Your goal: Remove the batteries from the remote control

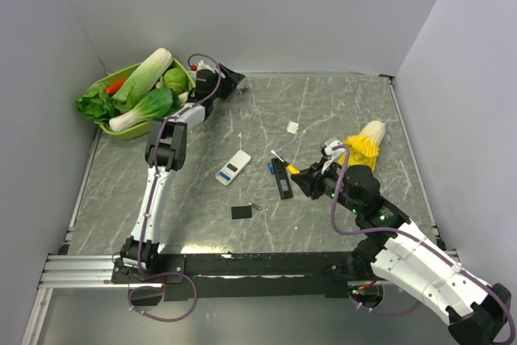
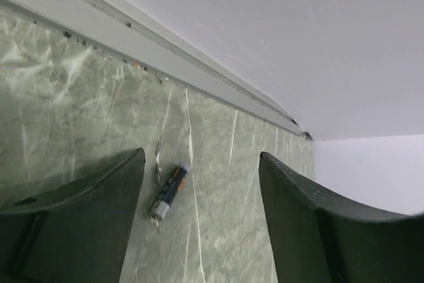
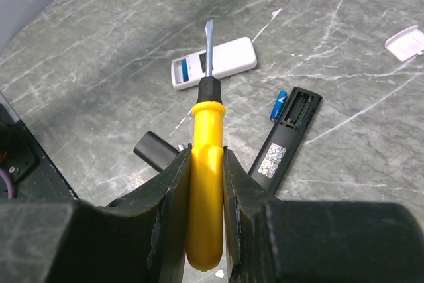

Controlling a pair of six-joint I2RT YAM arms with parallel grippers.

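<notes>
The black remote [image 1: 280, 177] lies face down mid-table with its battery bay open [image 3: 286, 138]; the bay looks empty. A blue battery [image 3: 279, 105] lies on the table just left of it [image 1: 270, 167]. My right gripper [image 3: 206, 154] is shut on a yellow-handled screwdriver [image 3: 206, 183], blade pointing towards the white remote [image 3: 213, 63]; it hovers just right of the black remote [image 1: 303, 181]. My left gripper [image 2: 202, 157] is open at the far back of the table [image 1: 230, 80], above a dark battery with an orange stripe [image 2: 169, 192] that lies between its fingers. No yellow battery is in view.
A green basket of vegetables [image 1: 113, 127] stands at the back left. A black cover plate [image 1: 241, 212] lies near the front and a white cover plate [image 1: 292, 127] farther back. A yellow and white vegetable [image 1: 365, 143] lies behind my right arm. Walls enclose the table.
</notes>
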